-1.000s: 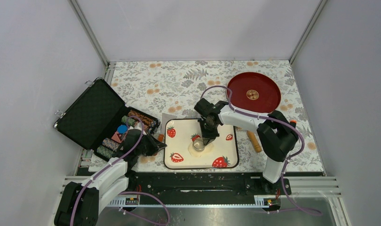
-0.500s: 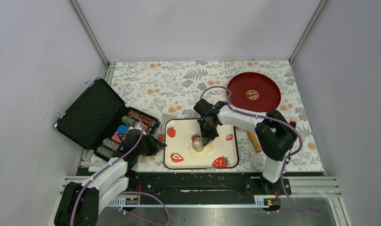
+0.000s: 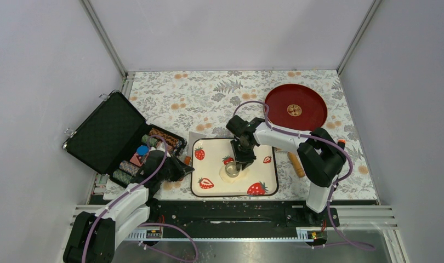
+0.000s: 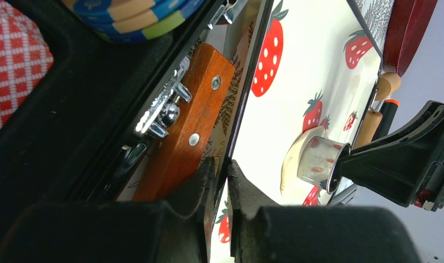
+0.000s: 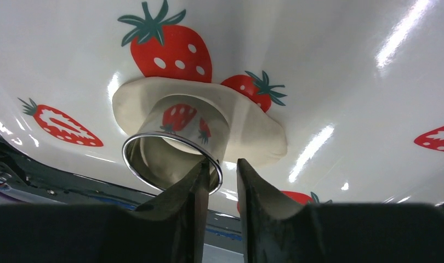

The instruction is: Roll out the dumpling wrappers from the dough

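We see the dough (image 5: 252,131), flattened on the strawberry tray (image 3: 236,187) at lower centre, under the metal ring cutter (image 5: 176,137). The right gripper (image 5: 222,181) stands narrow at the cutter's rim, and we cannot tell if it grips. The left gripper (image 4: 222,181) pinches the tray's rim.

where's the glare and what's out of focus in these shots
right wrist: bright glare streaks on the glossy strawberry tray, and the ring cutter mirrors the strawberries; left wrist: the left gripper's fingers and poker chips are out of focus; top external: even light, sharp, only faint shadows
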